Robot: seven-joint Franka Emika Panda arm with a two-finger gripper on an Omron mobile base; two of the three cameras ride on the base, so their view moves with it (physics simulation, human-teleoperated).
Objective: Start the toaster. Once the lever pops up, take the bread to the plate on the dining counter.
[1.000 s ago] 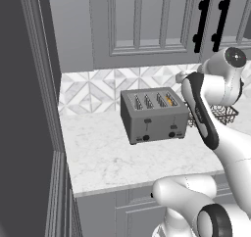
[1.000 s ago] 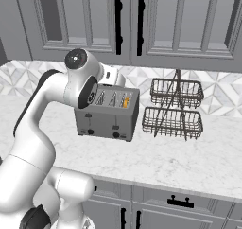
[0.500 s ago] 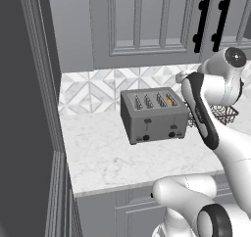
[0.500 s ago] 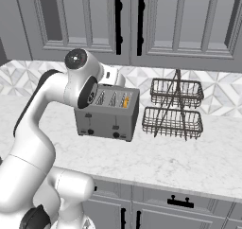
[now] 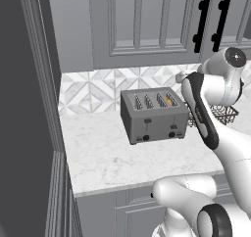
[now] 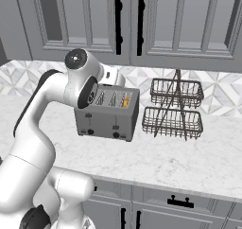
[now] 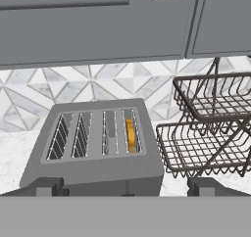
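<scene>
- On the marble worktop (image 5: 112,162) over grey cabinets, close to the patterned tile backsplash (image 5: 93,91), stands the toaster (image 5: 154,114), a grey metal box with four slots on top.
- Its front faces the robot, carrying two small dark slide levers and two dark knobs low down; from the left base camera the levers sit high on the front face.
- In the hand camera, the bread (image 7: 130,135) shows as an orange-tan edge sunk into the rightmost slot of the toaster (image 7: 95,148); the other three slots look dark inside.
- The same slice shows from the right base camera as a small orange streak (image 6: 125,101) in the slot nearest the wire rack.
- Just beside the toaster (image 6: 109,112), on its right and not touching it, stands a dark two-tier wire basket rack (image 6: 174,110), both tiers without contents.
- The gripper (image 7: 125,187) hangs above and in front of the toaster, looking down on its top; its two dark fingertips (image 7: 46,186) stand far apart at the bottom of the hand camera's view, fully spread.
- Nothing lies between the fingers, and they touch neither the toaster nor the rack.
- Grey panelled wall cabinets (image 6: 142,24) with dark vertical handles hang above the backsplash.
- From the left base camera a tall dark grey panel (image 5: 24,108) bounds the worktop on its left.
</scene>
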